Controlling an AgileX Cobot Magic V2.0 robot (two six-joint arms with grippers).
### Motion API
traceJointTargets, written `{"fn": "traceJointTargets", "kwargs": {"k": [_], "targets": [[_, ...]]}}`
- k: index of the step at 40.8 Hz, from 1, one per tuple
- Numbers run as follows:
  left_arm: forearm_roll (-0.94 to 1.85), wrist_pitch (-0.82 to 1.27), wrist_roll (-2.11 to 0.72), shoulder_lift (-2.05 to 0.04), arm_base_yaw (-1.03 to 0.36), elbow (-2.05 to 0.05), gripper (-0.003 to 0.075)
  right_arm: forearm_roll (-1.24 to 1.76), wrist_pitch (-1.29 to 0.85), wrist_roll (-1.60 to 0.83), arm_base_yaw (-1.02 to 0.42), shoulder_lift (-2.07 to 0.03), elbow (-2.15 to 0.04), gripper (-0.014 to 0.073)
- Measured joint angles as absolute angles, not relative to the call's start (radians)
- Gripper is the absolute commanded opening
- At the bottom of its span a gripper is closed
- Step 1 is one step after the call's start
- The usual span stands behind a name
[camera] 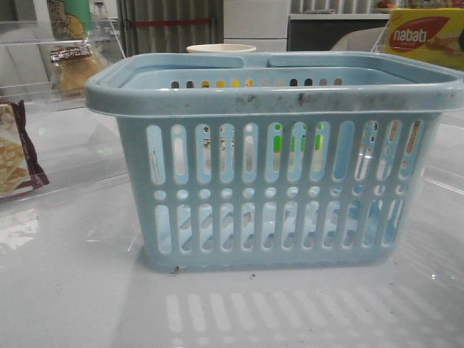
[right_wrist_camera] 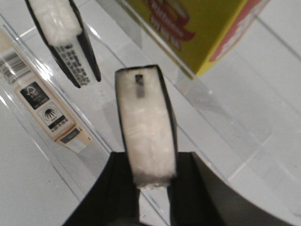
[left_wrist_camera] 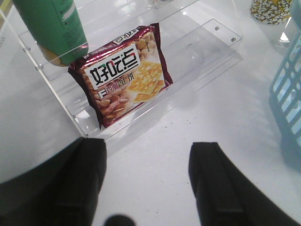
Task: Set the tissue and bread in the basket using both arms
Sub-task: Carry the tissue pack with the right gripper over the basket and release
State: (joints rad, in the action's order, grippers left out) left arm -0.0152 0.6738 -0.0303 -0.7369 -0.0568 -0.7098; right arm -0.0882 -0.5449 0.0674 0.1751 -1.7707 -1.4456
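The light-blue basket [camera: 275, 196] stands mid-table in the front view, and its corner shows in the left wrist view [left_wrist_camera: 289, 94]. The bread [camera: 72, 69], golden-brown in a clear bag with a dark label strip, sits on the clear shelf at the far back left. My right gripper [right_wrist_camera: 153, 160] is shut on a white tissue pack [right_wrist_camera: 146, 127] with black edges, held upright over a clear shelf. My left gripper [left_wrist_camera: 148, 146] is open and empty above the white table, just in front of the clear tray. Neither arm shows in the front view.
A maroon cracker packet [left_wrist_camera: 124, 77] leans in a clear acrylic tray [left_wrist_camera: 207, 42] beside a green bottle [left_wrist_camera: 51, 28]. A second tissue pack [right_wrist_camera: 63, 37], a beige barcoded box [right_wrist_camera: 42, 103] and a yellow box [right_wrist_camera: 197, 28] surround the right gripper. A cup [camera: 221, 48] stands behind the basket.
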Motion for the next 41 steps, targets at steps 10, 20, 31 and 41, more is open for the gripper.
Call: {"fn": "traceJointTargets", "kwargs": {"k": [10, 20, 31, 41], "targets": [[-0.015, 0.674, -0.030, -0.737, -0.057, -0.710, 0.0454, -0.051, -0.654, 0.067, 0.161, -1.591, -1.473, 0.0202], [-0.015, 0.674, -0.030, -0.737, -0.057, -0.710, 0.0454, -0.034, -0.724, 0.067, 0.025, -1.403, -1.475, 0.0202], [-0.015, 0.674, -0.030, -0.737, -0.057, -0.710, 0.0454, -0.034, -0.777, 0.067, -0.208, -1.335, -1.475, 0.0202], [-0.015, 0.674, -0.030, -0.737, -0.057, -0.710, 0.0454, -0.029, -0.743, 0.067, -0.398, -1.345, -1.355, 0.0204]]}}
